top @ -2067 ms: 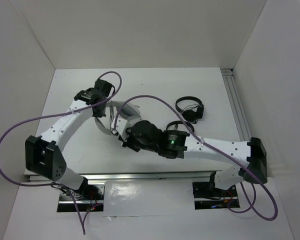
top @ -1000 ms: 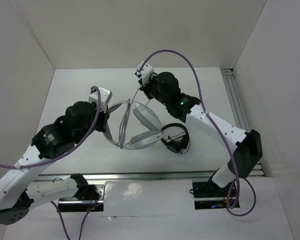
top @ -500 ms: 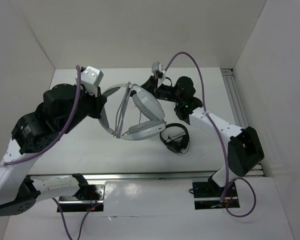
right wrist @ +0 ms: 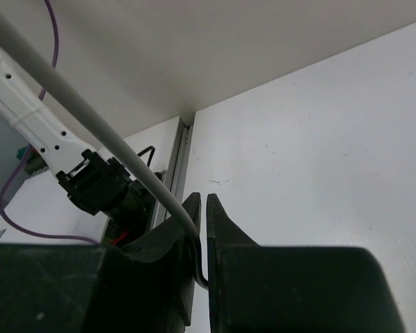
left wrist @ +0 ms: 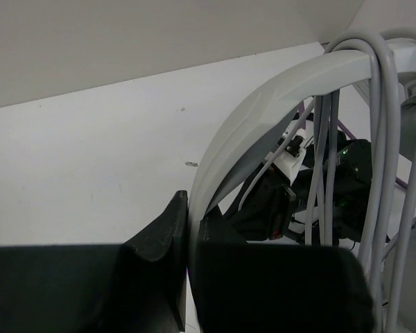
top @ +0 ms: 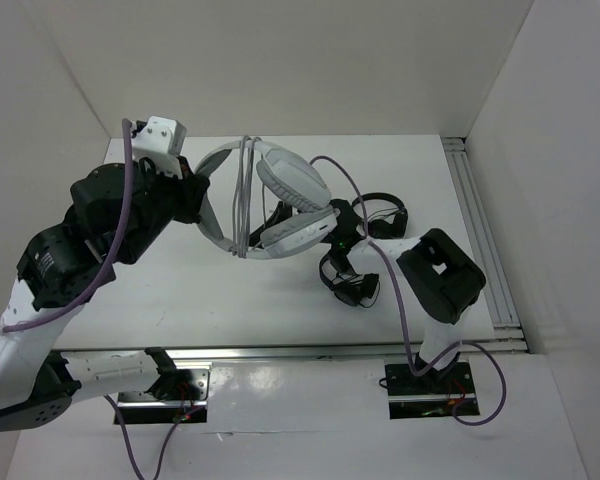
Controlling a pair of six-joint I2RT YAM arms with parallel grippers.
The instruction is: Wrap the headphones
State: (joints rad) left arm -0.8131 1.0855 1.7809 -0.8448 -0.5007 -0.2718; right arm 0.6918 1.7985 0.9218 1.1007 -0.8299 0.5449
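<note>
Top external: mid-wrap, left end effector [left wrist: 188,222] clamping the headphones [top: 295,195] by the headband [left wrist: 263,104], right end effector [right wrist: 200,215] pinching their cable [right wrist: 76,104]; next, probably another taut loop across.

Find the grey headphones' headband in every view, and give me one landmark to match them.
Top external: headband arcs left of centre, held by the left gripper.
Left wrist: pale arch from bottom centre to upper right.
Right wrist: not in view.
Shared landmark: the grey cable, draped over the headband, pinched in the right gripper.
</note>
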